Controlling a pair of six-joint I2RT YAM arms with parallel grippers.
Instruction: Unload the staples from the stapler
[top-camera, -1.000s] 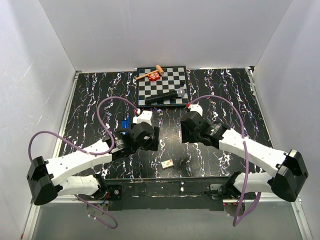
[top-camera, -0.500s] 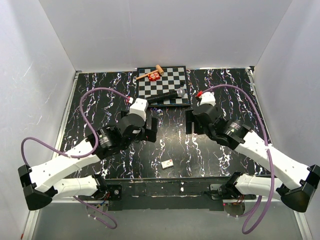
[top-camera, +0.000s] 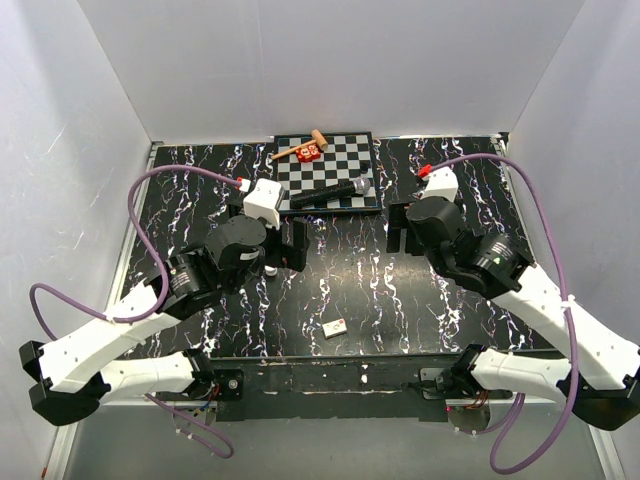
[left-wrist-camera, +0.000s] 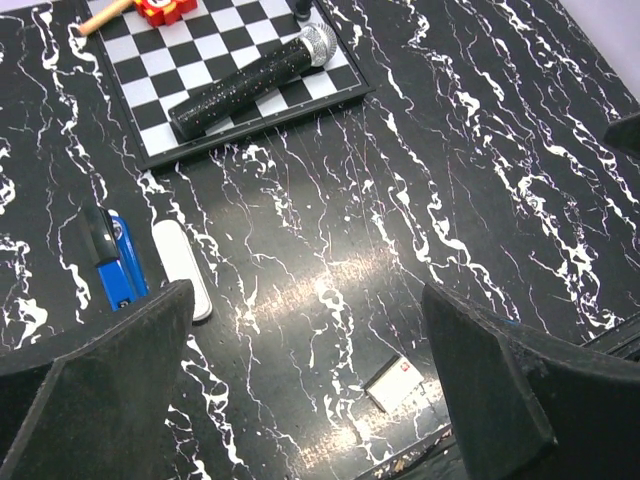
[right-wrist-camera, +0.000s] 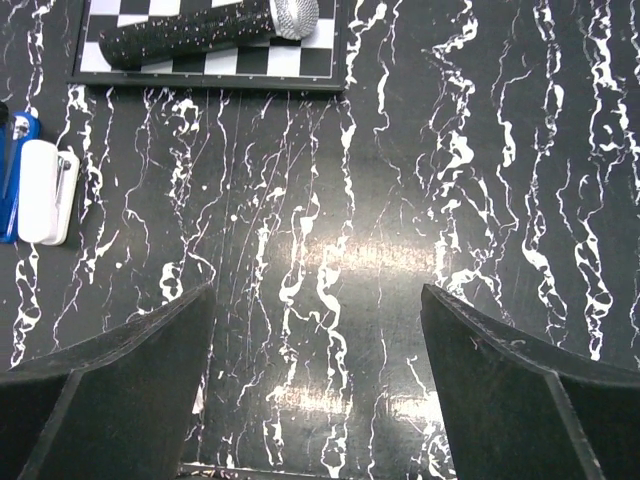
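Observation:
The blue stapler (left-wrist-camera: 115, 265) with its black end lies flat on the black marbled table (left-wrist-camera: 400, 200), left of centre, next to a white object with rounded ends. In the right wrist view the stapler (right-wrist-camera: 12, 175) shows only at the left edge. In the top view the left arm hides it. My left gripper (left-wrist-camera: 310, 385) is open and empty, raised above the table to the right of the stapler; it also shows in the top view (top-camera: 290, 245). My right gripper (right-wrist-camera: 315, 385) is open and empty, raised over bare table, far right of the stapler; it also shows in the top view (top-camera: 400, 228).
A chessboard (top-camera: 350, 155) at the back centre carries a black microphone (top-camera: 335, 192), a small wooden hammer (top-camera: 297, 150) and a red piece (top-camera: 308, 152). A small white card (top-camera: 335, 326) lies near the front edge. White walls enclose the table.
Both arms have risen and swung toward the back. The left gripper moved left and back, the right gripper right and back. Both stay open and empty.

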